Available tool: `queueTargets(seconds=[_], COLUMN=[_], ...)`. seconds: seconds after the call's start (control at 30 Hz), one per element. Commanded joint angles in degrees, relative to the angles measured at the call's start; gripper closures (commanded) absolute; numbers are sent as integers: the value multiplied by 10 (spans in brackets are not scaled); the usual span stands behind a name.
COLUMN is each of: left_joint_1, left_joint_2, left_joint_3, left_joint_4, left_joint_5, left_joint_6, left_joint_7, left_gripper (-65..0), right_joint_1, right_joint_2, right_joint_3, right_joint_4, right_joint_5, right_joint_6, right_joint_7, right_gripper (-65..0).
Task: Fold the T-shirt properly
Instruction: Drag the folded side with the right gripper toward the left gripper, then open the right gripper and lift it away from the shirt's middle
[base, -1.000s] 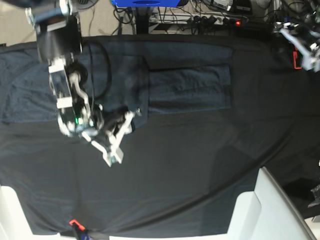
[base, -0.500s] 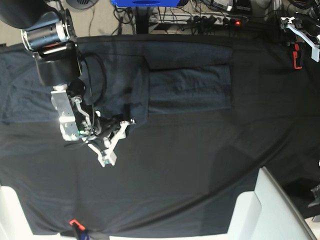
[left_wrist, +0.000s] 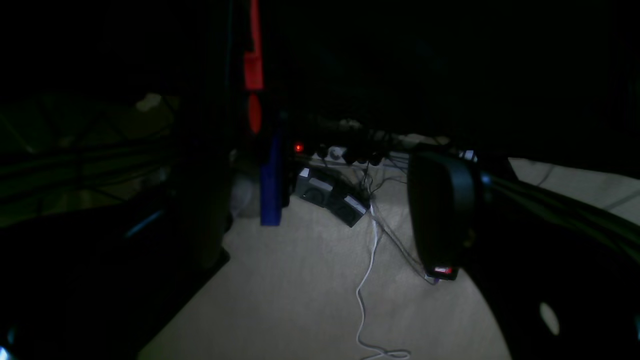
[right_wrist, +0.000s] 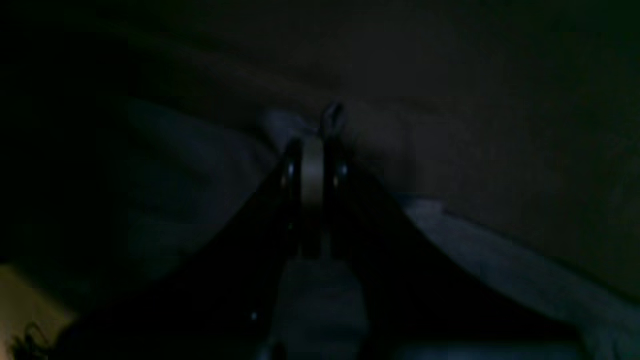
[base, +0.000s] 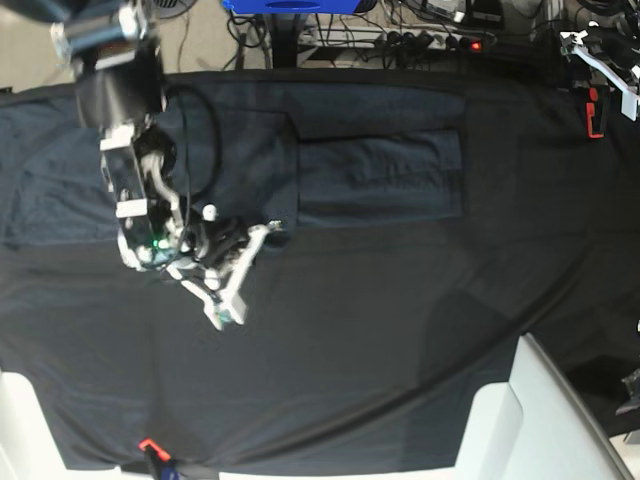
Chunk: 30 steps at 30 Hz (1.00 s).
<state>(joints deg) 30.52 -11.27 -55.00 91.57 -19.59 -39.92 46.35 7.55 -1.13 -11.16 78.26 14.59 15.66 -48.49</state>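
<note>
- Fingers (right_wrist: 291, 170) of the right gripper (right_wrist: 312, 150) are pinched together on a fold of the T-shirt (base: 380, 175), at its lower corner.
- Left gripper (base: 605, 65) idles splayed and empty at the far table edge.
- Step: corner grasped. Next, lift and carry it across without slipping.

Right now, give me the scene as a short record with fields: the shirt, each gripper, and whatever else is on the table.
T-shirt: dark slate-grey T-shirt, partly folded, lying along the far side of the table
Table covering: black cloth spread under the shirt
Right gripper: shut, low at the shirt's near edge; whether it pinches fabric is too dark to tell
Left gripper: off the shirt at the table's far corner, holding nothing visible
Other: white panel at the near edge
</note>
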Motion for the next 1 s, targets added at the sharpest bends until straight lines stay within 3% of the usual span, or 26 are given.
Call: queueTargets(seconds=[0.0,0.2,0.37,0.5,0.63,0.8,0.97], left_joint_1=[5,-11,-12,-12,-12,-12,-12], left_joint_2=[-10,-11,-13,-14,-14,-14,-14], left_joint_3=[-4,-3,-2,-2,-2,-2,-2], left_joint_4=[9,10,11,10,9,9,9], left_joint_5=[-2,-1,-1,-1,-1,-1,-1], left_joint_6=[-1,-1,-1,-1,-1,-1,-1], left_joint_7=[-8,-7,-7,-7,-7,-7,-7], left_gripper=[-525,-525,-525,-525,-525,-525,-525], right_joint_1=[-4,-80,-87,-72,-53,-32,-11], right_joint_2=[-6,-7,-8,-9,-38,-45,-55], right_joint_3=[-19,-167,-259,-317,-346,-377,-376], right_joint_4=[45,167,159,127,58,13,4], right_joint_5=[7,6,8,8,8,9,10], right_joint_6=[6,5,-71,-97,-128,-129,-129], right_joint_7=[-14,-55,-49,-5,9,62,72], right_gripper=[0,0,0,0,0,0,0])
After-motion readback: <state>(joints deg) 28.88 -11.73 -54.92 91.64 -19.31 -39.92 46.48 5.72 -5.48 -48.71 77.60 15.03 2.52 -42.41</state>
